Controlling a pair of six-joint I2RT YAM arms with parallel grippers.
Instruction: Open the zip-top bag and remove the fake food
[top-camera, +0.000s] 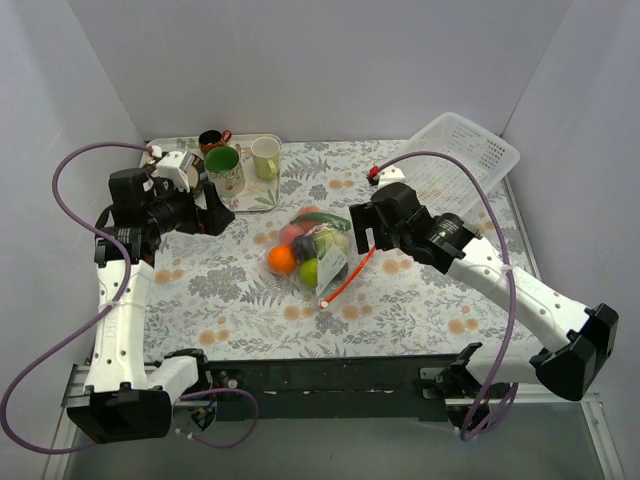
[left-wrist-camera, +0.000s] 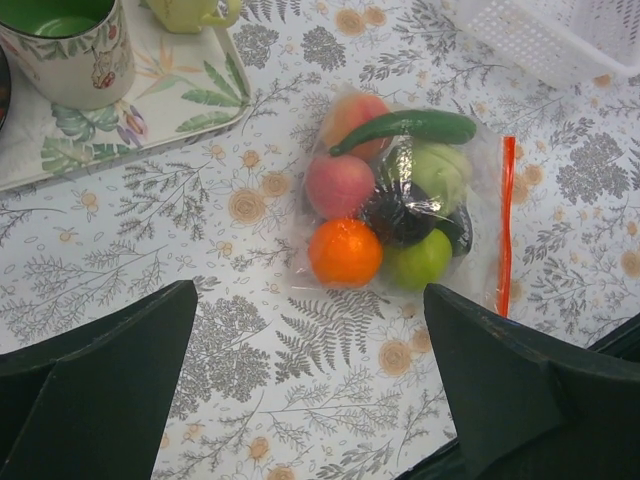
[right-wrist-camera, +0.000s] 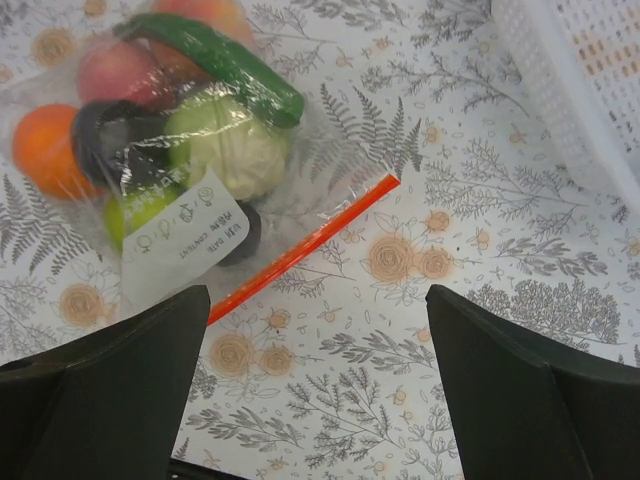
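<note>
The zip-top bag (top-camera: 318, 252) lies closed at the middle of the table, its orange-red zip strip (top-camera: 352, 277) on the right side. It holds fake food: an orange (top-camera: 282, 260), a pink peach (left-wrist-camera: 338, 185), a green pod (left-wrist-camera: 410, 127), a green apple (left-wrist-camera: 420, 262) and dark pieces. My left gripper (top-camera: 215, 212) is open and empty, left of the bag; the bag (left-wrist-camera: 400, 200) lies ahead of it (left-wrist-camera: 310, 292). My right gripper (top-camera: 362, 233) is open and empty above the bag's right edge; the strip (right-wrist-camera: 300, 250) lies just ahead of it (right-wrist-camera: 318, 292).
A leaf-print tray (top-camera: 262, 196) at the back left carries a green mug (top-camera: 223, 166), a cream mug (top-camera: 266, 156) and a small dark cup (top-camera: 212, 138). A white perforated basket (top-camera: 466, 160) stands at the back right. Grey walls enclose the table.
</note>
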